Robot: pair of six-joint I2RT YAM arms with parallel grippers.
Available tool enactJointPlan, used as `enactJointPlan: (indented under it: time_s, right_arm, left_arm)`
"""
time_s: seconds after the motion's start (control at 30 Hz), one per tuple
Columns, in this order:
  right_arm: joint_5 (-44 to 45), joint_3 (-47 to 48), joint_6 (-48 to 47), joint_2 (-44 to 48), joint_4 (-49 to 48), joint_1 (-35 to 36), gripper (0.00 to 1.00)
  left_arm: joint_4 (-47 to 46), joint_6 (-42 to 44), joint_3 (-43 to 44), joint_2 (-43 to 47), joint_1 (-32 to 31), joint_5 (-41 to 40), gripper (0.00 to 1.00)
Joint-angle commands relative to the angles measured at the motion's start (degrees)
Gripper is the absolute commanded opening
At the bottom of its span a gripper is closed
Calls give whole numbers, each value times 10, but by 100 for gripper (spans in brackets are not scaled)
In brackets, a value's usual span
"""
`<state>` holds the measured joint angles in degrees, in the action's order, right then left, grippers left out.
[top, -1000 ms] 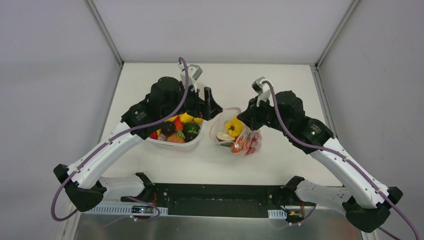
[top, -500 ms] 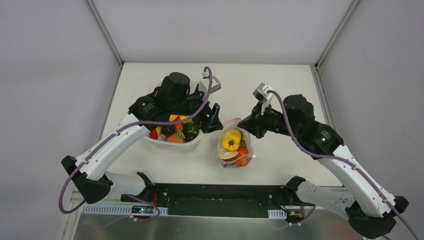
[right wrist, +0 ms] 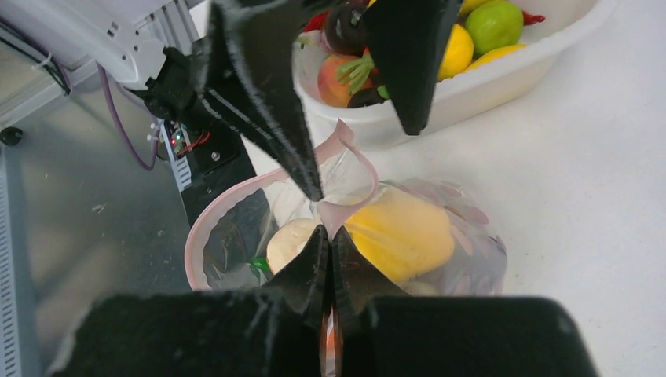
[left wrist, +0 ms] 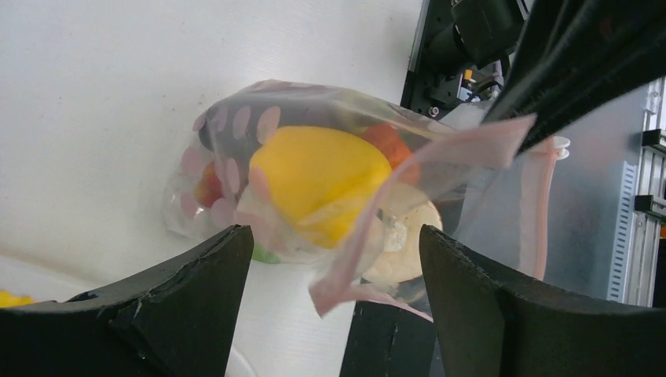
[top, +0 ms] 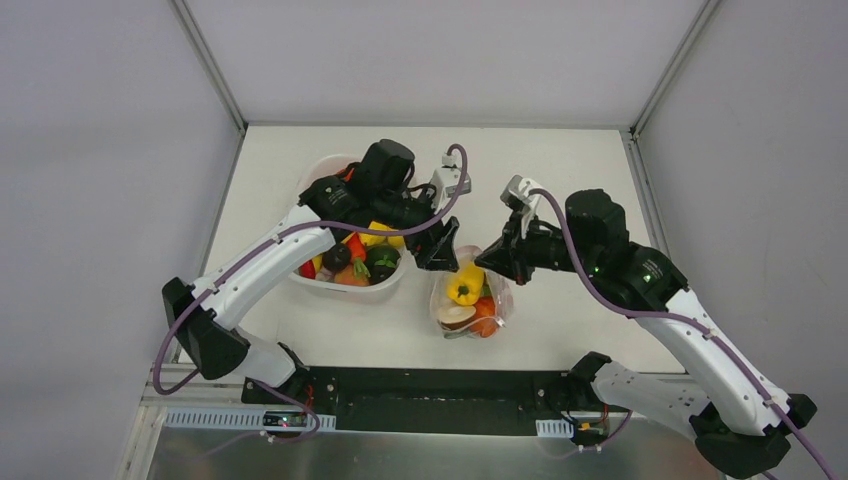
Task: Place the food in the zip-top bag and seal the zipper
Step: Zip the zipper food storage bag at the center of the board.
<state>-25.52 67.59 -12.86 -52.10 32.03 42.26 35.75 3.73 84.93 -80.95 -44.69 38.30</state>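
Note:
The clear zip-top bag [top: 468,305] hangs above the table and holds a yellow pepper [top: 465,283] plus white and red-orange food. My right gripper [top: 497,265] is shut on the pink zipper strip [right wrist: 339,206] at the bag's mouth and holds that edge up. My left gripper [top: 443,255] is open, just left of the mouth. In the left wrist view its jaws straddle a loose flap of the strip [left wrist: 369,251] without touching it. More food [top: 352,262] lies in the white tub [top: 392,283].
The white tub also shows in the right wrist view [right wrist: 503,78], close behind the bag. The black base rail [top: 430,385] runs along the table's near edge, just in front of the bag.
My left arm has swung right, from over the tub to the bag's mouth, still open. My right gripper has kept its hold, and the bag now hangs more upright.

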Motion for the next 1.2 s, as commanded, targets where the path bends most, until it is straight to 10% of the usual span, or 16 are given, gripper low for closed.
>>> enactJointPlan:
  time_s: [0.0,0.5,0.67,0.93,1.07,1.17]
  right_arm:
    - [-56,30,-35,3,4,-3,0]
    - [-36,34,-54,5,27,-11,0]
    - [-6,35,-42,6,19,-15,0]
    - [200,27,28,-8,-35,-27,1]
    - [192,32,31,-27,-31,-39,17]
    - [163,42,47,-34,-27,-47,52]
  left_arm:
    - [7,34,51,-27,-4,27,77]
    - [74,80,66,-70,-12,138,33]
    - [96,68,76,-57,-16,66,1]
    - [-9,-113,48,-8,35,-113,0]
    - [-58,-181,40,-10,100,-97,0]
    - [-33,-183,84,-33,105,-97,0]
